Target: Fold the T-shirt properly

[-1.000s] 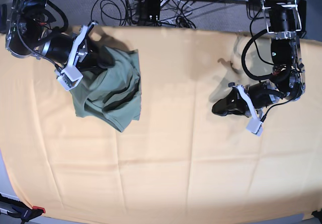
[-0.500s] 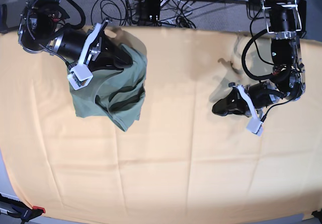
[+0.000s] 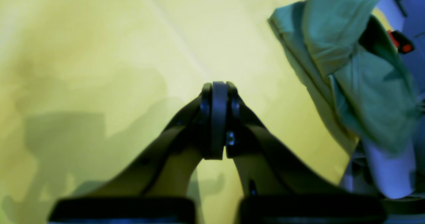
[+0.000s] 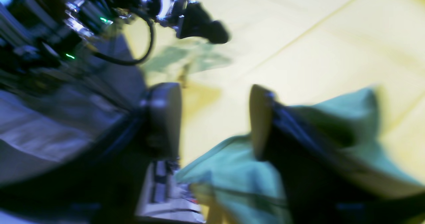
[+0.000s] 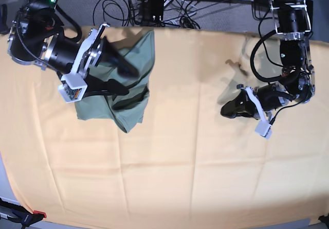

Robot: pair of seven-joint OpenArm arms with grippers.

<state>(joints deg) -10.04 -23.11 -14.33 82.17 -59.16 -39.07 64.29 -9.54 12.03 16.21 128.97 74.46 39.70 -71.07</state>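
Jaws spread, our right gripper (image 5: 123,80) sits over the green T-shirt (image 5: 131,108) (crumpled); our left gripper (image 5: 226,109) stays pressed together above the orange cloth (image 5: 180,162).

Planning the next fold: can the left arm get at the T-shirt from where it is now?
Probably not without a long move. The left gripper sits shut across the yellow-orange cloth from the T-shirt; nothing lies between, but the right gripper is already over it.

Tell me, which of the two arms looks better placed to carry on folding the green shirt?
Probably the right. The right gripper is right over the T-shirt, jaws apart. The left gripper is shut, holds nothing, and sits well away over the bare yellow-orange cloth.
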